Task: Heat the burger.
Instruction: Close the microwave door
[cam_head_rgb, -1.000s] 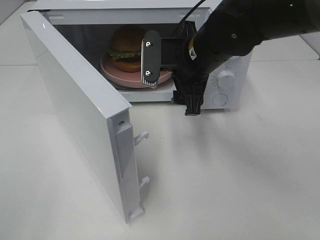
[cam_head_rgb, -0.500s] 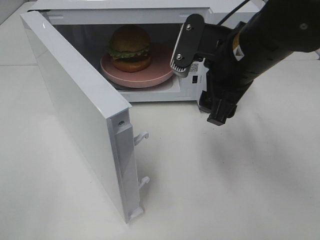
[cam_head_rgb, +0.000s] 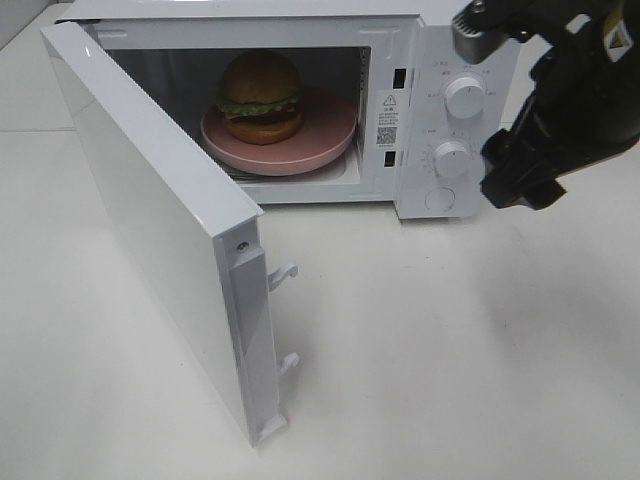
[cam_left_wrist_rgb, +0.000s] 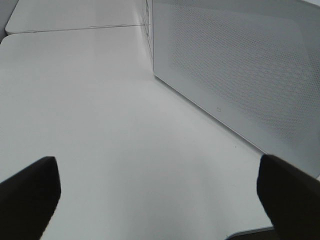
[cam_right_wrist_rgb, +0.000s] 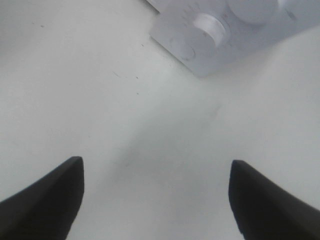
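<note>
Burger (cam_head_rgb: 260, 97) inside microwave (cam_head_rgb: 415, 190), well apart from right end effector (cam_right_wrist_rgb: 155, 165), apparently empty.

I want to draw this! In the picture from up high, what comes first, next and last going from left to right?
open microwave door → burger → warning sticker → control dials → black robot arm

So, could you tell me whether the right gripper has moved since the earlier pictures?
Yes. The right gripper has swung rightward, from in front of the microwave cavity to beyond the control dials.
</note>
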